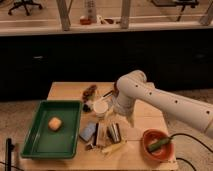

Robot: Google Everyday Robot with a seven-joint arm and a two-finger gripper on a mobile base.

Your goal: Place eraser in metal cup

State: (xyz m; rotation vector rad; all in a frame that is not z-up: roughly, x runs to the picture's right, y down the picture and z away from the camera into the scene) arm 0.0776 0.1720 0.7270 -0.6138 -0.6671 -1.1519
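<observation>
At centre frame, the gripper (121,113) is held low over the table (65,90), just right of a white cup (100,107), at the end of the white arm (170,102) that enters from the right edge. Whether it is released, clenched or grasping anything cannot be told; its end is lost against the clutter. The eraser cannot be picked out with certainty: it may be among the small items below the gripper, or in the gripper itself. What is taken for the metal cup (114,132) is seen at lower centre, beside a blue packet (88,131); its inside is not visible. The task is judged not done, with the placing into the cup left to do, and perhaps the pick as well. Elsewhere on the light wooden top are noted a green tray (35,145) at lower left holding one yellowish lump (54,123), a brown object (90,91) at upper centre, and an orange bowl (150,148) at lower right with a green item in it. A dark counter front is seen behind the table, a speckled floor around it, and, along the top of the frame, a lit room with metal posts and chair legs (25,6).
</observation>
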